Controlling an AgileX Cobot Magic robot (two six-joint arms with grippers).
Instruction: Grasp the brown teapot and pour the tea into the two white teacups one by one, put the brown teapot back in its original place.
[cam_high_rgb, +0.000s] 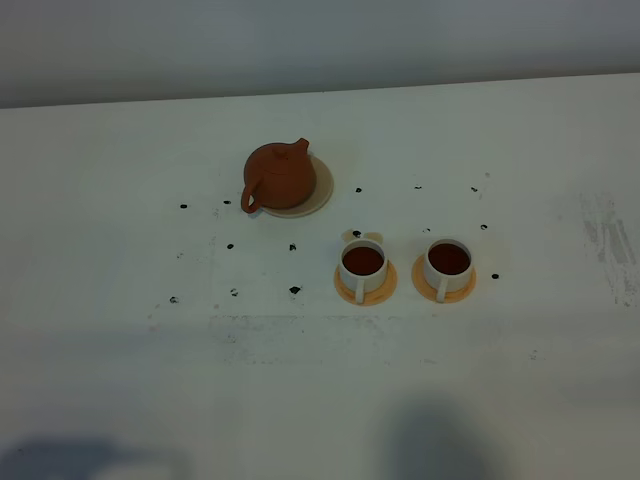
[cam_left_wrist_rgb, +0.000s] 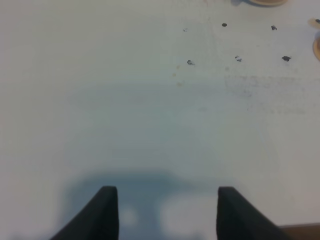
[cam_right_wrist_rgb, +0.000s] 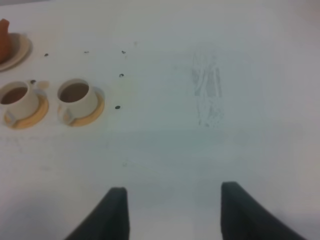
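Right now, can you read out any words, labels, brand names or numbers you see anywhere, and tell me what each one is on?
None: no readable text in any view.
The brown teapot, its cream saucer and the two white teacups are plain.
The black specks and grey smudge on the table are marks, not writing.

One camera looks down from high up; two sit behind each claw, low, both seeing the table (cam_high_rgb: 120, 120).

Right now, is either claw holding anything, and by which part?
Nothing is held. The left gripper and right gripper are open over bare table; the teapot sits untouched on its saucer.
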